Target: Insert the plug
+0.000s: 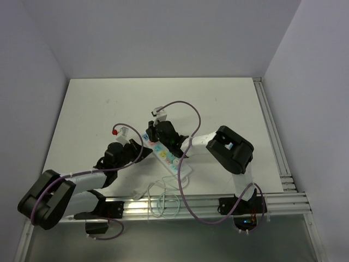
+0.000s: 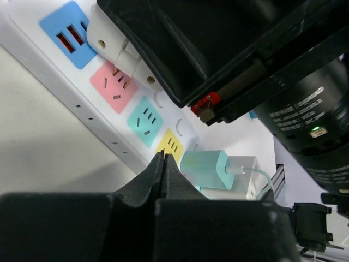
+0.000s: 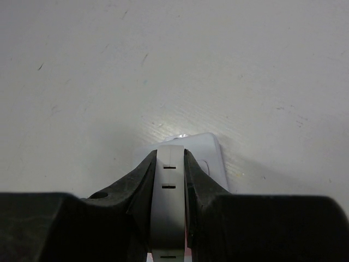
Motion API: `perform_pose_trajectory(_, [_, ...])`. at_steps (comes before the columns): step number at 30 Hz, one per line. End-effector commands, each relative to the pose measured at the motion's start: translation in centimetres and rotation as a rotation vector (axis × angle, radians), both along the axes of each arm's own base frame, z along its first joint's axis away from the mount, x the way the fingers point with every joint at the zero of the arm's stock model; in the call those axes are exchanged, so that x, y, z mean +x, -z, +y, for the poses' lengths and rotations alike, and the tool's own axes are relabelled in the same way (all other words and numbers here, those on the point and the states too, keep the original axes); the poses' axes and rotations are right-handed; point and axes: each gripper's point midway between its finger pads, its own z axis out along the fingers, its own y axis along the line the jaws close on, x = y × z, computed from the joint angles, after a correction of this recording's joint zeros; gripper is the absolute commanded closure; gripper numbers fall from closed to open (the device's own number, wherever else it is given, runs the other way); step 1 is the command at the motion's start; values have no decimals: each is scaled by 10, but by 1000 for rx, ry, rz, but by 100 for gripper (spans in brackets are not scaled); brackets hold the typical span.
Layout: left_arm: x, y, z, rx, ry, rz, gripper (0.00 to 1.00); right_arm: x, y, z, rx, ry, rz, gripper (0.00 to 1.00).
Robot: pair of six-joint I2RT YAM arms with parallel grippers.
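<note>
The move turned on the gap between prongs and slots. The right tool [image 3: 170, 159] was closed narrowly on the white plastic plug [image 2: 110, 37], and in the left wrist view the plug's metal prongs pointed down at the pink socket [image 2: 113, 90], at or just above its upper slots. Whether they had entered could not be told. The pink socket sat on the long white power strip [image 1: 175, 164], which lay near the middle of the white desk [image 1: 109, 98], rather toward its near edge. The strip's long axis ran aslant from the far-left toward the near-right corner. The right arm was judged the nearer, directly over the strip. The left tool [image 2: 163, 162] was shut tight with nothing in it, just beside the strip on the side toward the desk's left edge. By count there was one plug and one strip. Six coloured panels showed in a row: a blue one with USB ports, the pink, a teal socket [image 2: 145, 120], a yellow socket [image 2: 171, 144], and another pink and teal. One mint-green charger block [image 2: 204, 168] stood past the yellow, trailing one thin white cable [image 2: 256, 173].
</note>
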Motion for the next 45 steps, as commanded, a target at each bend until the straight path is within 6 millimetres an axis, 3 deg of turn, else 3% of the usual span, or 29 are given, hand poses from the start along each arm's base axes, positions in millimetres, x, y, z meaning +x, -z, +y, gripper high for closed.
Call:
perform_pose_trajectory(1, [10,-21,-2,-39,-35,-120,99,-40,77,-35,-219,-43,228,100])
perform_pose_trajectory(3, [14,-14,7,5,-118,-107,93,-41,78,-36,-215,-42,236,100])
perform_pose_trajectory(4, [13,-9,11,41,-140,-85,81,-42,80,-36,-216,-41,241,100])
perform_pose_trajectory(7, [9,-11,2,77,-128,-103,59,-42,83,-35,-221,-43,249,100])
perform_pose_trajectory(11, [6,-15,-16,46,-60,-125,51,-42,83,-35,-213,-36,257,100])
perform_pose_trajectory(12, [5,-12,-18,42,-55,-115,56,-42,82,-35,-212,-36,254,100])
perform_pose_trajectory(15, [4,-5,-21,23,-48,-87,96,-41,83,-41,-232,-25,246,100])
perform_pose_trajectory(16, [4,-5,-23,21,-48,-81,99,-42,84,-42,-242,-28,240,100])
perform_pose_trajectory(23, [10,-5,-28,0,-54,-88,99,-42,80,-46,-260,-30,226,95])
perform_pose_trajectory(27, [16,8,-30,34,-72,-29,100,-42,77,-50,-279,-21,225,92])
perform_pose_trajectory(33, [19,28,-32,67,-93,66,100,-46,73,-60,-301,-20,218,76])
perform_pose_trajectory(41, [16,35,-24,98,-111,77,99,-48,60,-57,-304,-40,241,49])
perform_pose_trajectory(45, [15,36,-20,112,-119,75,100,-49,52,-54,-292,-57,239,48])
